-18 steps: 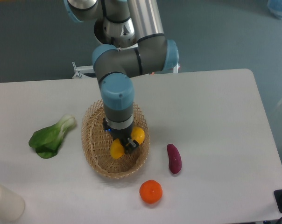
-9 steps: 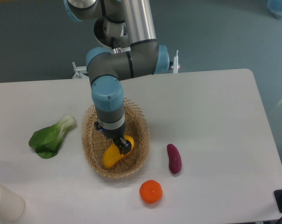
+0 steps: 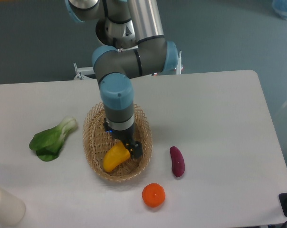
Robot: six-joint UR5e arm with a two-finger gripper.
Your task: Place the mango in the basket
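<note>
The yellow-orange mango (image 3: 113, 157) lies inside the oval tan wicker basket (image 3: 92, 142), on its floor toward the front left. My gripper (image 3: 130, 148) points down into the basket just to the right of the mango's upper end. One black finger (image 3: 136, 150) shows beside the fruit. The jaws look open and free of the mango, though the wrist hides most of them.
A dark purple oblong vegetable (image 3: 176, 161) lies right of the basket. A round orange (image 3: 153, 195) sits in front of it. A green bok choy (image 3: 53, 138) lies to the left. A white cylinder (image 3: 3, 206) stands at the front left corner.
The gripper lowered the mango into the basket, let it go and shifted a little to the right. The mango now rests on the basket floor.
</note>
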